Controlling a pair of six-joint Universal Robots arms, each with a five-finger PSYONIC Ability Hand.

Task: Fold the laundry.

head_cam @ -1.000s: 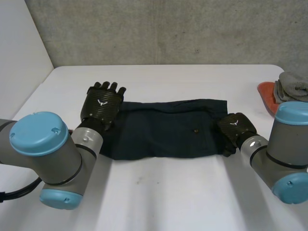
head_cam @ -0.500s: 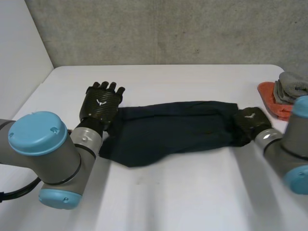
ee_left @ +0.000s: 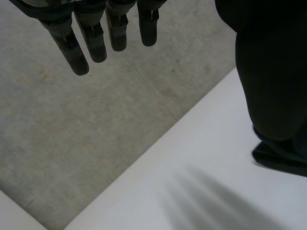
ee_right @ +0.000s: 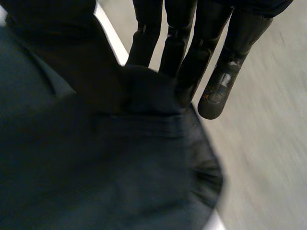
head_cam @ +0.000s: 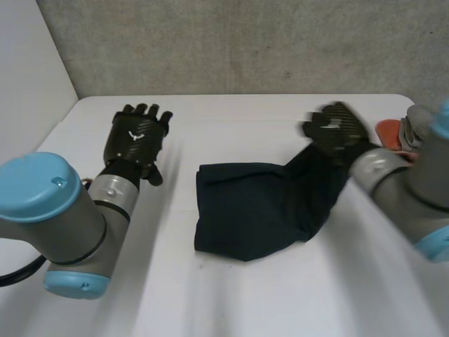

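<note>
Right hand (head_cam: 338,130) grips one end of the dark cloth (head_cam: 245,210), raised above the worktop (head_cam: 280,295); the rest lies flat. Left hand (head_cam: 135,137) is spread wide, apart from the cloth.

we see soft, even light in the head view: the white table (head_cam: 245,302) reads bright, the concrete wall (head_cam: 245,42) a flat mid grey. the dark cloth (head_cam: 245,210) soaks it up, few folds readable, with a thin soft shadow along its near edge. mild sheen on the left hand (head_cam: 135,140) and right hand (head_cam: 338,128). the right wrist view is dim, with the cloth near black.
</note>
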